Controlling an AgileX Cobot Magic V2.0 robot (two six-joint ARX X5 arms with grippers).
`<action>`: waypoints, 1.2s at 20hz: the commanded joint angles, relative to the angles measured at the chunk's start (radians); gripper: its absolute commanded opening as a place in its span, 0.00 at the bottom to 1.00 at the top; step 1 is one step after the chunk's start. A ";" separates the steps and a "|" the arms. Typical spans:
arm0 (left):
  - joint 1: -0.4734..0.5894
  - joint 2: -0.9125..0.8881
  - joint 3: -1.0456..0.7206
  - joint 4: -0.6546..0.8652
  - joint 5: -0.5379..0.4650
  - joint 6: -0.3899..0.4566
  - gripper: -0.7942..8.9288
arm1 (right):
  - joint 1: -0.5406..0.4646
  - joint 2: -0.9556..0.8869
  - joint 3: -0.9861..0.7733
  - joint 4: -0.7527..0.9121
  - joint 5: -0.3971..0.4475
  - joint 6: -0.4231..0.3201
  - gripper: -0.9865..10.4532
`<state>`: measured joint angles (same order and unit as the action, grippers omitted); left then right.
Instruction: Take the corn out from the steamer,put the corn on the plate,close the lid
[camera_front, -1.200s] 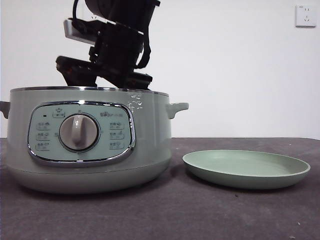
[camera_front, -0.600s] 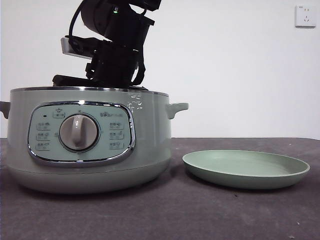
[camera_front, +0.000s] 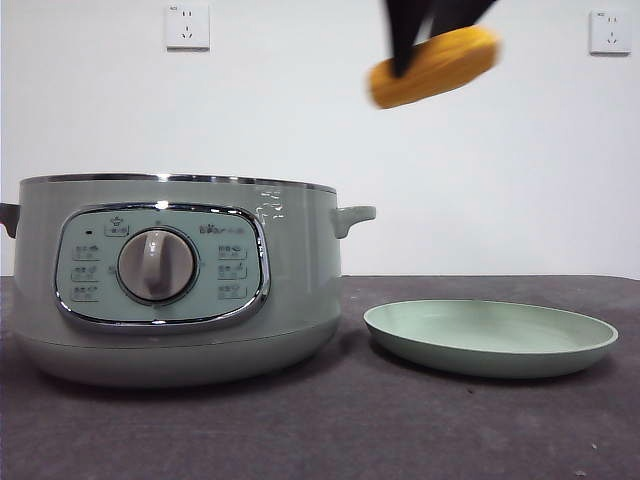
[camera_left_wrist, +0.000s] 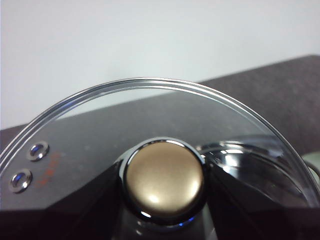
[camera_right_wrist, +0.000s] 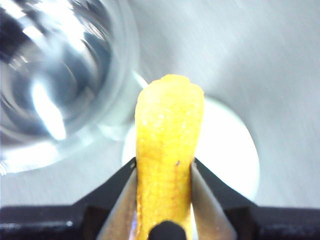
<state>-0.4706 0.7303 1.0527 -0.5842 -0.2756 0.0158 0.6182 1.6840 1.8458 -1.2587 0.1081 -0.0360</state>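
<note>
The yellow-orange corn (camera_front: 435, 65) hangs high in the air over the left part of the pale green plate (camera_front: 490, 335), tilted, with my right gripper (camera_front: 420, 25) shut on it from above. In the right wrist view the corn (camera_right_wrist: 167, 130) is pinched between the right gripper (camera_right_wrist: 164, 172) jaws, with the plate (camera_right_wrist: 235, 155) bright below it and the steamer (camera_right_wrist: 50, 85) interior beside. The sage-green steamer (camera_front: 170, 280) stands lidless at the left. My left gripper (camera_left_wrist: 162, 205) is shut on the knob (camera_left_wrist: 162, 177) of the glass lid (camera_left_wrist: 150, 100), held away from the pot.
The dark table (camera_front: 330, 430) runs under the pot and plate. Two wall sockets (camera_front: 187, 26) hang on the white wall behind. The steamer's side handle (camera_front: 352, 215) points toward the plate.
The arm that reached down into the steamer has risen out of it with the corn and swung right, to above the plate.
</note>
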 joint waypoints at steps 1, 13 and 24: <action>-0.001 0.028 0.017 0.069 0.045 -0.016 0.07 | -0.058 0.010 -0.005 -0.088 -0.003 0.048 0.07; -0.001 0.112 0.017 0.122 0.149 -0.035 0.07 | -0.127 0.012 -0.446 0.349 -0.055 0.092 0.07; -0.001 0.118 0.017 0.124 0.150 -0.035 0.07 | -0.127 0.092 -0.662 0.668 -0.050 0.095 0.07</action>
<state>-0.4713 0.8574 1.0527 -0.5079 -0.1265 -0.0120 0.4904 1.7592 1.1942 -0.5911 0.0559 0.0490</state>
